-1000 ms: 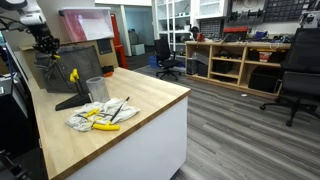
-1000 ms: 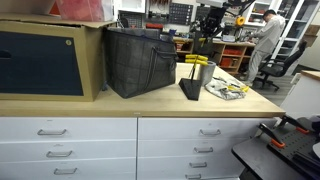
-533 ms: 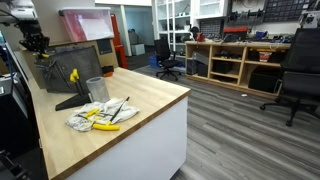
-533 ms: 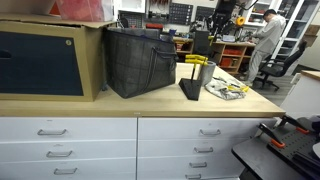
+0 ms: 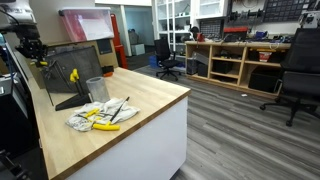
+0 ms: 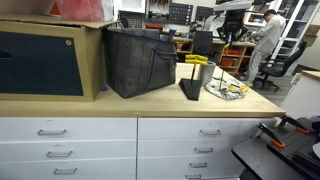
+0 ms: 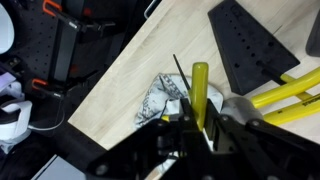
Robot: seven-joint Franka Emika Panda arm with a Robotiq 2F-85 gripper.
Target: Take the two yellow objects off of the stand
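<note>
Yellow straight-handled tool (image 7: 200, 85) is pinched in the black metal gripper (image 7: 201, 122) (jaws narrow), over the smooth wooden table (image 7: 110, 95), crumpled cloth (image 7: 155, 102) and slanted black stand (image 7: 250, 50).

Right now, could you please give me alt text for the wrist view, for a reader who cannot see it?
Looking down past the dark gripper onto a wooden table: a black stand at upper right with yellow handles just below it, and a crumpled cloth beside a straight yellow tool at centre.
</note>
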